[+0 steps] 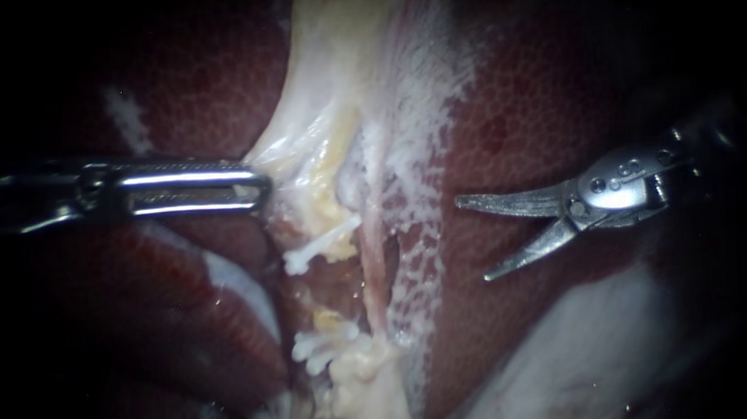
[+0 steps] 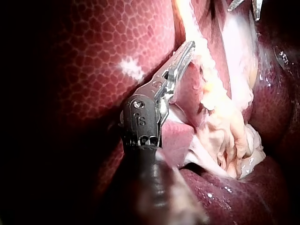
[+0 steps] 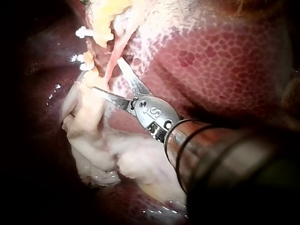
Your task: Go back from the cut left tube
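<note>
Item: my right instrument (image 1: pixel 474 239), blades parted, empty, at 3 o'clock of the clips (image 1: pixel 317 249). Withdraw toward 3 o'clock, off the liver (image 1: pixel 535 104). My left instrument (image 1: pixel 261 191): clamped on pale tissue (image 1: pixel 305 146).

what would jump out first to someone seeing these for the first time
The pale yellow-white band of tissue running down the middle between mottled dark red liver lobes, with white clips on it. The right instrument hangs to its right, curved steel jaws open; the left instrument grips the band's edge.

Clips (image 1: pixel 321 243) btwn L tool (image 1: pixel 261 191), R tool (image 1: pixel 472 239)
</note>
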### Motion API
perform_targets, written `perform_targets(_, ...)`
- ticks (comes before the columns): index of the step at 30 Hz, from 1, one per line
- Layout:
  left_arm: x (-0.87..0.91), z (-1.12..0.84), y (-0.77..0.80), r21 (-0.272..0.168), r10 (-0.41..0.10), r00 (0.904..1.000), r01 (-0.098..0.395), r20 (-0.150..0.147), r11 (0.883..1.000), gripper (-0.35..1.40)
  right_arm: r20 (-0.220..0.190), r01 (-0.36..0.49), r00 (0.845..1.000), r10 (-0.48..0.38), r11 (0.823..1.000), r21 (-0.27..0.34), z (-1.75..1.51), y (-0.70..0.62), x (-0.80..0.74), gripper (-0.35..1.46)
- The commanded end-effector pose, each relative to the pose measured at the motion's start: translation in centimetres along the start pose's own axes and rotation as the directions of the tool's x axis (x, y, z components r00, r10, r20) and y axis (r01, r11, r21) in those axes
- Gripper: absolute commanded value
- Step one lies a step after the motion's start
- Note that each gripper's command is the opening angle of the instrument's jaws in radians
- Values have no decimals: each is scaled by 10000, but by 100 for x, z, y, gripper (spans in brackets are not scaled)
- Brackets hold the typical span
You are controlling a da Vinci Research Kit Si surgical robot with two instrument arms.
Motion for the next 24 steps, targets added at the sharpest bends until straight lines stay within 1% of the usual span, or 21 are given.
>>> perform_targets(1,2,4,0,-5,5,10000,-5,-34,10000,-35,46,61,10000,-61,10000,-4,0,0,0,123)
perform_targets(3,6,11,0,-16,-30,10000,30,-89,10000,-35,60,47,10000,-47,10000,-39,-2,-1,0,123)
perform_targets(6,7,15,0,21,-20,10000,20,-93,10000,-35,76,92,9999,-92,9999,-71,-4,-2,0,123)
perform_targets(13,7,16,0,17,-21,10000,21,-92,10000,-35,144,275,9995,-271,9994,-227,-7,-2,1,125)
perform_targets(24,8,16,0,45,-17,10000,18,-96,10000,-35,155,263,9995,-259,9993,-258,-6,-1,0,126)
